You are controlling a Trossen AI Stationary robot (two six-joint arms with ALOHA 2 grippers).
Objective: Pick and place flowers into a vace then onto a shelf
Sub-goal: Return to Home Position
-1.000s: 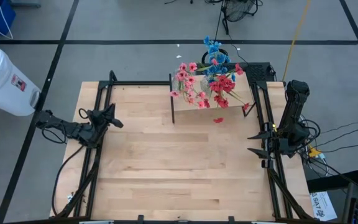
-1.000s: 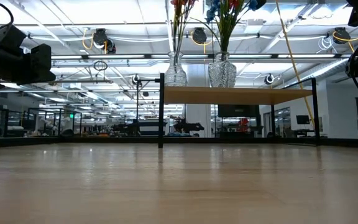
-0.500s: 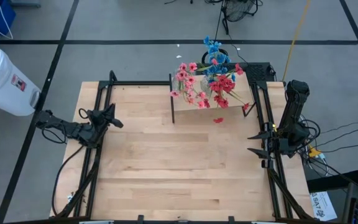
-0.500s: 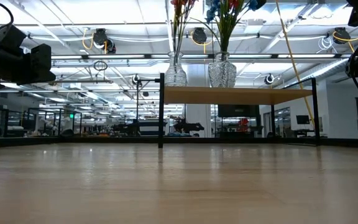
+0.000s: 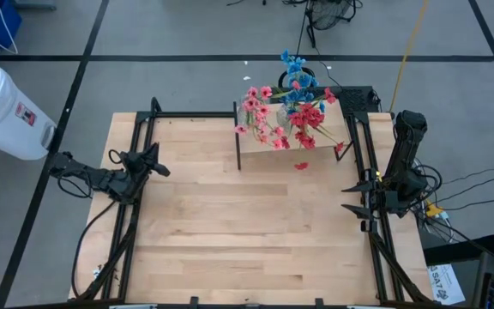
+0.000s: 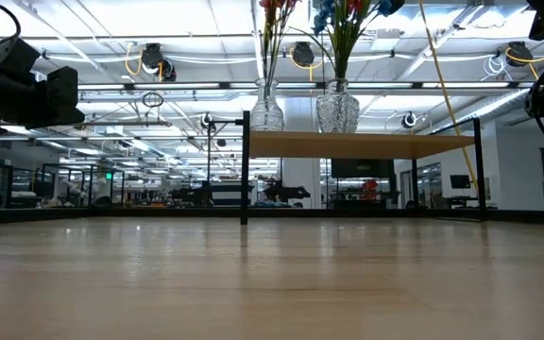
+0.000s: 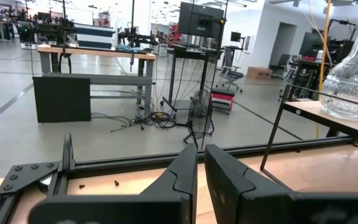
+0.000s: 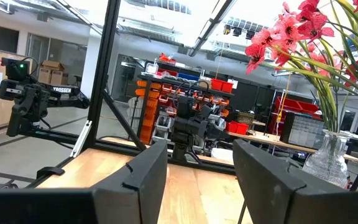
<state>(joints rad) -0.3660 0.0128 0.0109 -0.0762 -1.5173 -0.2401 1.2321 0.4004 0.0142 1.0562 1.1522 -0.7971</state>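
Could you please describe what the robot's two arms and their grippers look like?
Both are dark, nearly black, jointed arms. The left arm has a black cable looping from it; the right arm looks alike. The left gripper and right gripper each have two flat, angular black fingers.

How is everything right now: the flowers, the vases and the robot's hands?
vases, upright on the shelf
flowers, standing in the vases
shelf, holding both vases
red blossom, loose on the tabletop
left gripper, fingers shut, empty
right gripper, fingers open, empty
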